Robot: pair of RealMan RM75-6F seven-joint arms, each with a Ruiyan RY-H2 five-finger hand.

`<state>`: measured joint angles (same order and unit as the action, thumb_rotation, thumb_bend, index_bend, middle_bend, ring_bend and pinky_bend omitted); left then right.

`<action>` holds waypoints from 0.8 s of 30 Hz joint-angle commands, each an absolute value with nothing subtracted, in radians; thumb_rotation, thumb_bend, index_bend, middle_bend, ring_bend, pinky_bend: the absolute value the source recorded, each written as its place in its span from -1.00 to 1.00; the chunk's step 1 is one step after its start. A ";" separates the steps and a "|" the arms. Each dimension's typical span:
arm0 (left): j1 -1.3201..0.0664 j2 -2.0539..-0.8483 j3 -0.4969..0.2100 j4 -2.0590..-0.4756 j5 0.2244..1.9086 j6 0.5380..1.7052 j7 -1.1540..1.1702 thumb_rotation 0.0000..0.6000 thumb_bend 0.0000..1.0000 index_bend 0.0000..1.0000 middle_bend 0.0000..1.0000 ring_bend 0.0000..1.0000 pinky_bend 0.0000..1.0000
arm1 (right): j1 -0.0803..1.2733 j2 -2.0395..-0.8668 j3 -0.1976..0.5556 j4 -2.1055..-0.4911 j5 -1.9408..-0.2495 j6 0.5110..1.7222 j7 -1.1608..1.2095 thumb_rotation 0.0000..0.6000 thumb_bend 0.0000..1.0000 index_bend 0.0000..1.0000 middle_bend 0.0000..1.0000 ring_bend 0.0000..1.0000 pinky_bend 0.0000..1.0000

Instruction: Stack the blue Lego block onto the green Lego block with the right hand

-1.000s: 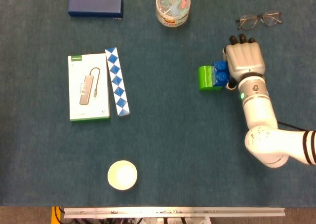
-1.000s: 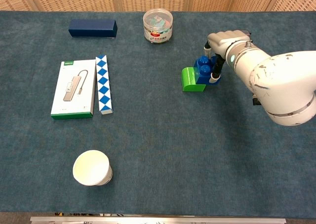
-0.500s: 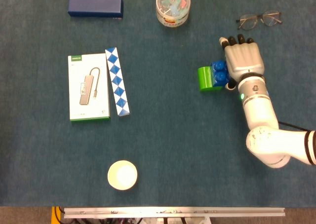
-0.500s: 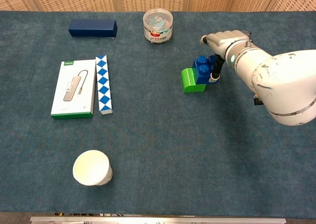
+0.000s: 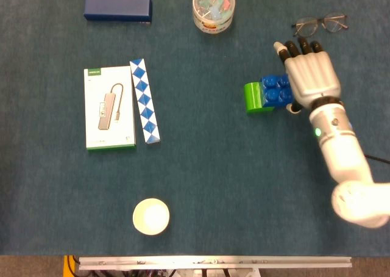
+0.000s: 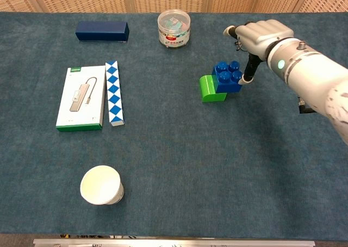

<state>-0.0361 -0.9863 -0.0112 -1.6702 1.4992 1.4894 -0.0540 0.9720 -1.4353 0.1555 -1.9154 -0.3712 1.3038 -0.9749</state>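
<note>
The green Lego block (image 5: 253, 97) (image 6: 209, 89) lies right of the table's middle. The blue Lego block (image 5: 277, 89) (image 6: 228, 76) sits on its right part, studs up, overhanging toward the right. My right hand (image 5: 311, 74) (image 6: 260, 34) hovers just right of and above the blue block, fingers stretched out and apart, holding nothing. Its thumb hangs down close beside the block's right face; whether it touches is unclear. The left hand shows in neither view.
Glasses (image 5: 320, 24) lie just beyond the right hand. A clear jar (image 5: 212, 7) and a dark blue box (image 5: 117, 7) stand at the far edge. A white product box (image 5: 109, 108), a blue-white strip (image 5: 144, 101) and a paper cup (image 5: 151, 216) lie to the left.
The right hand has let go of the blue block, spread its fingers and drawn up and to the right. The blue block stays on the green one.
</note>
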 commanded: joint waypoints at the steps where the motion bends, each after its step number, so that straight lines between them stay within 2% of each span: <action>1: -0.036 -0.987 -0.011 -1.672 1.500 1.490 -0.051 1.00 -0.31 -0.36 -0.18 -0.22 0.00 | 0.881 -1.333 0.045 -2.013 -0.581 1.330 -0.888 1.00 -0.99 -0.75 -0.73 -1.00 -0.75; 4: -0.036 -0.988 -0.011 -1.675 1.500 1.490 -0.045 1.00 -0.31 -0.36 -0.18 -0.22 0.00 | 0.827 -1.268 -0.033 -2.037 -0.732 1.337 -0.852 1.00 -0.98 -0.72 -0.73 -1.00 -0.75; 8: -0.039 -0.992 -0.009 -1.680 1.500 1.484 -0.033 1.00 -0.31 -0.36 -0.18 -0.22 0.00 | 0.729 -1.218 -0.134 -2.029 -0.978 1.416 -0.795 1.00 -0.96 -0.68 -0.73 -1.00 -0.75; 15: -0.046 -1.000 -0.005 -1.693 1.503 1.470 -0.009 1.00 -0.31 -0.35 -0.18 -0.22 0.00 | 0.538 -1.177 -0.251 -1.960 -1.275 1.581 -0.676 1.00 -0.88 -0.56 -0.70 -1.00 -0.75; 19: -0.050 -0.998 -0.010 -1.713 1.499 1.469 0.003 1.00 -0.31 -0.35 -0.18 -0.22 0.00 | 0.441 -1.181 -0.268 -1.904 -1.325 1.649 -0.640 1.00 -0.86 -0.49 -0.68 -1.00 -0.76; 24: -0.055 -0.999 -0.010 -1.729 1.504 1.466 0.020 1.00 -0.31 -0.35 -0.18 -0.22 0.00 | 0.348 -1.197 -0.244 -1.828 -1.341 1.702 -0.601 1.00 -0.84 -0.48 -0.67 -1.00 -0.76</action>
<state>-0.0538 -0.9988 -0.0102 -1.7278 1.5029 1.4672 0.0177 0.3794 -1.1922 -0.2480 -1.8576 -1.3264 1.6822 -0.6229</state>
